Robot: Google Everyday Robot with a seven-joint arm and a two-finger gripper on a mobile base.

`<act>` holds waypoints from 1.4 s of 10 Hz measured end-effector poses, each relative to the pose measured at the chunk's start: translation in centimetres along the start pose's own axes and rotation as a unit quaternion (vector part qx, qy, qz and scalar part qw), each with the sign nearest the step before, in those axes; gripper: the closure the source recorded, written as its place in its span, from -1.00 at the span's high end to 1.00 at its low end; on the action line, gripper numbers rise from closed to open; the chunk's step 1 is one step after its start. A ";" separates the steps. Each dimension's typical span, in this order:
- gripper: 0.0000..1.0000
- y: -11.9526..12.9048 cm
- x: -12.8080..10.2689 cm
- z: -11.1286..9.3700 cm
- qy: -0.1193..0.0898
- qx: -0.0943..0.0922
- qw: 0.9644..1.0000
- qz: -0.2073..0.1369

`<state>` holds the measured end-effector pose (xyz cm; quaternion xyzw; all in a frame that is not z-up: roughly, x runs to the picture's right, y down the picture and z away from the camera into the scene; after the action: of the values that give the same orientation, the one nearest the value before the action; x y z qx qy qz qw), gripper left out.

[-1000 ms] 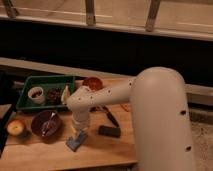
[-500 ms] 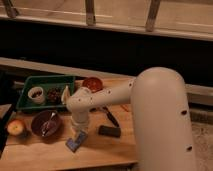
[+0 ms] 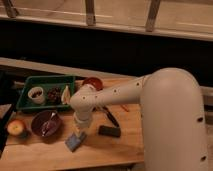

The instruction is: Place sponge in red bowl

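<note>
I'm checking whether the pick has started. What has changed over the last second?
The gripper has closed. The tool is down just above the sponge near the table's front edge, as before. The sponge lies in the same spot on the table. The red bowl, the green tray and the dark bowl have not moved.

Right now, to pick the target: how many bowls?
2: red bowl behind the arm, dark bowl by the apple. Gripper is at the sponge. Arm may hide more.
</note>
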<state>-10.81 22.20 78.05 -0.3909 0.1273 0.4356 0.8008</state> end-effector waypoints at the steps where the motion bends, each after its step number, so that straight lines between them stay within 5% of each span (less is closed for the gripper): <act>1: -1.00 -0.6 0.0 -0.8 -0.008 0.001 1.000 0.003; 7: -1.00 -7.5 -2.7 -8.1 -0.070 0.039 0.995 0.064; 9: -1.00 -10.9 -4.4 -11.5 -0.099 0.060 0.988 0.105; 11: -1.00 -14.3 -7.0 -16.4 -0.135 0.086 0.975 0.152; 14: -1.00 -16.4 -7.9 -19.6 -0.145 0.088 0.971 0.168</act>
<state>0.33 -2.18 77.82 -0.2245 0.1109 0.6029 0.7575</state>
